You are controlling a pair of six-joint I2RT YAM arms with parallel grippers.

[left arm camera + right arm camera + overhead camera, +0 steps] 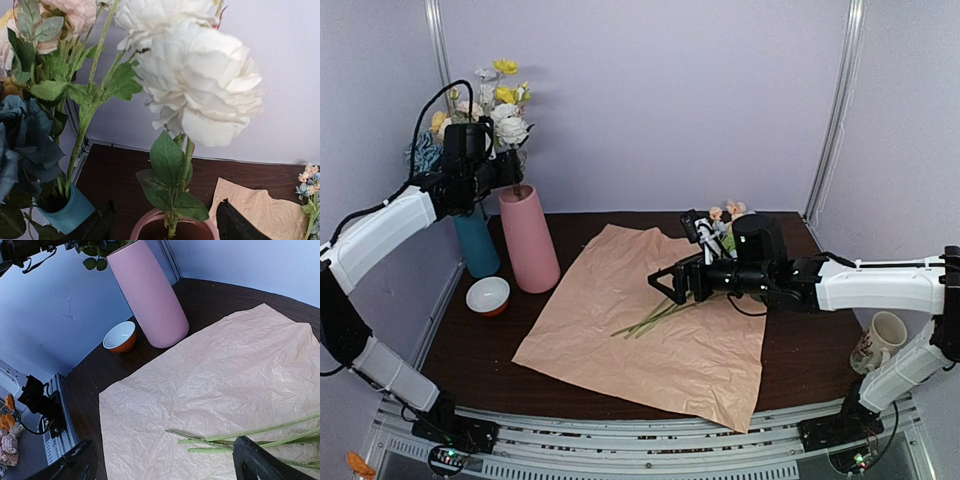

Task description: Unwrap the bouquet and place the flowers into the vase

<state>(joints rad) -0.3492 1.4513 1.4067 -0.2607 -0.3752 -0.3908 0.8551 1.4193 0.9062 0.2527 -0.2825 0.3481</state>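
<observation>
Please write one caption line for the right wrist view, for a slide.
Open right gripper above unfolded peach paper and green stems; pink vase and small bowl beyond.

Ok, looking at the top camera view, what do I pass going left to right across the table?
Teal vase → pink vase → paper → mug.

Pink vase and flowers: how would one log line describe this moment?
left gripper: open above pink vase | white flower: stem in vase | right gripper: open over green stems | paper: spread flat
</observation>
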